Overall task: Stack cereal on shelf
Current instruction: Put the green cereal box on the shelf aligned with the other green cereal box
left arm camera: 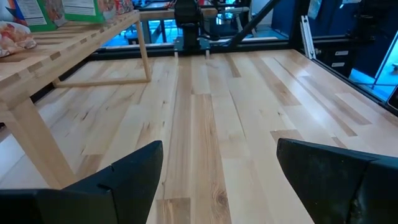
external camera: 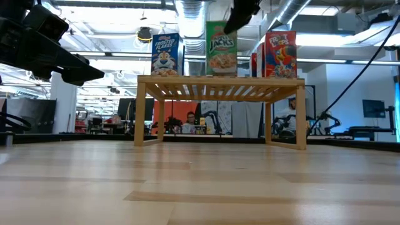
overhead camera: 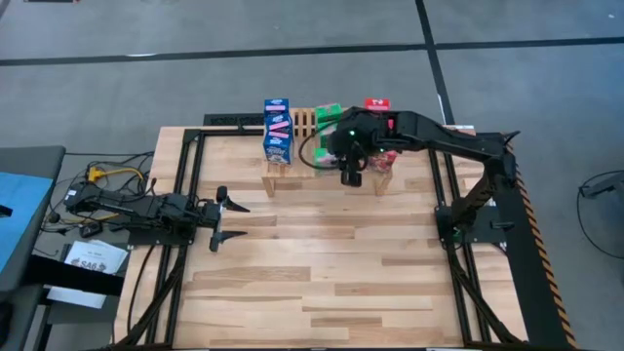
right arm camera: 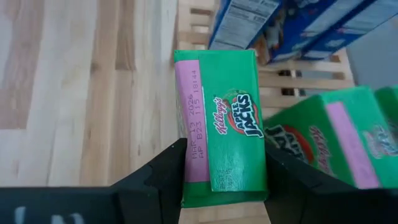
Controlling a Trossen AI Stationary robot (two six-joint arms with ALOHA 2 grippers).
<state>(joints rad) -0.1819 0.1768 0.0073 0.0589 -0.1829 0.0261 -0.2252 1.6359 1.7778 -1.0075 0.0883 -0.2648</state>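
Note:
My right gripper (right arm camera: 224, 180) is shut on a green cereal box (right arm camera: 227, 124) at the near edge of the light wooden shelf (external camera: 219, 83). In the low view this box (external camera: 221, 50) stands upright between a blue box (external camera: 165, 55) and a red box (external camera: 280, 54), both standing on the shelf by their bottoms. More green boxes (right arm camera: 323, 134) are just behind it on the shelf. My left gripper (overhead camera: 226, 219) waits open over the table's left side, touching nothing. My right gripper pinches the green box between its two fingers near the top end (right arm camera: 186, 163), one finger on each of two opposite sides. The fingers slant down from the table's right. The box is upright, its lower edge level with the shelf top; whether it rests there I cannot tell.
Bare plank tabletop (overhead camera: 322, 263) stretches from the shelf to the near edge. Black frame rails (overhead camera: 185, 195) run along the table's left and right sides. Cables and papers (overhead camera: 93, 258) lie off the table's left edge. People sit in the room beyond the shelf (external camera: 190, 122).

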